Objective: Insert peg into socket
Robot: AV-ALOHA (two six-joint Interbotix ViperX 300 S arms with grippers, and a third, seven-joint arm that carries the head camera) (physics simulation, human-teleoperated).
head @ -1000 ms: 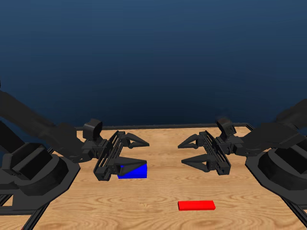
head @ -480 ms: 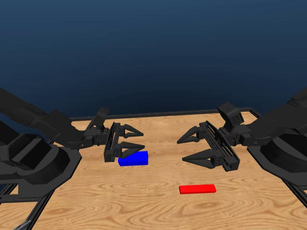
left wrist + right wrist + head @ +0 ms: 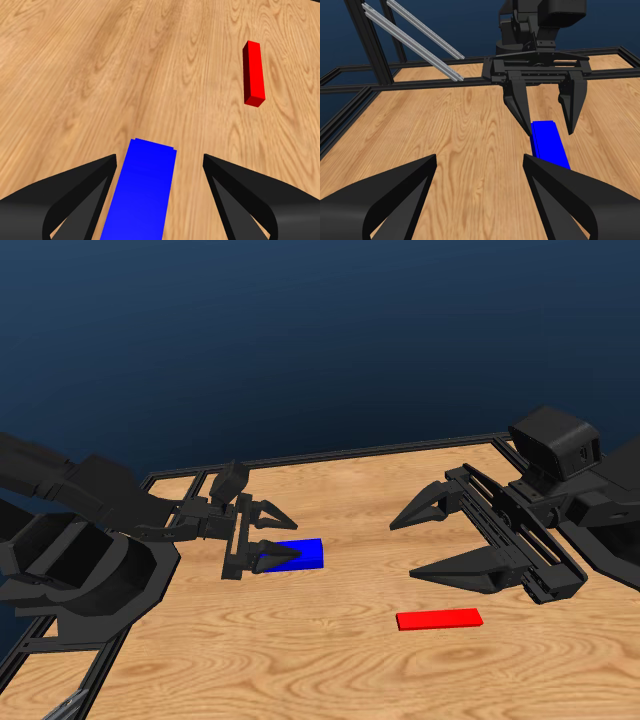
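The blue socket (image 3: 300, 553) lies flat on the wooden table, left of centre. My left gripper (image 3: 287, 533) is open and reaches over the socket's near end. In the left wrist view the socket (image 3: 142, 190) lies between the two jaws with a gap on each side. The red peg (image 3: 438, 619) lies flat on the table to the right and nearer the front, also seen as the peg (image 3: 253, 72) in the left wrist view. My right gripper (image 3: 407, 550) hangs open above the table behind the peg, holding nothing. The right wrist view shows the left gripper (image 3: 549, 131) over the socket (image 3: 551, 145).
A black frame rail (image 3: 330, 454) runs along the table's far edge and the left side. Two aluminium struts (image 3: 415, 37) slant behind the table's far corner in the right wrist view. The wooden table (image 3: 300, 670) stretches between the arms.
The head camera has shifted, so the whole picture moved. My left gripper has come down and forward, and its jaws now straddle the socket. The right gripper stays open; socket and peg lie still.
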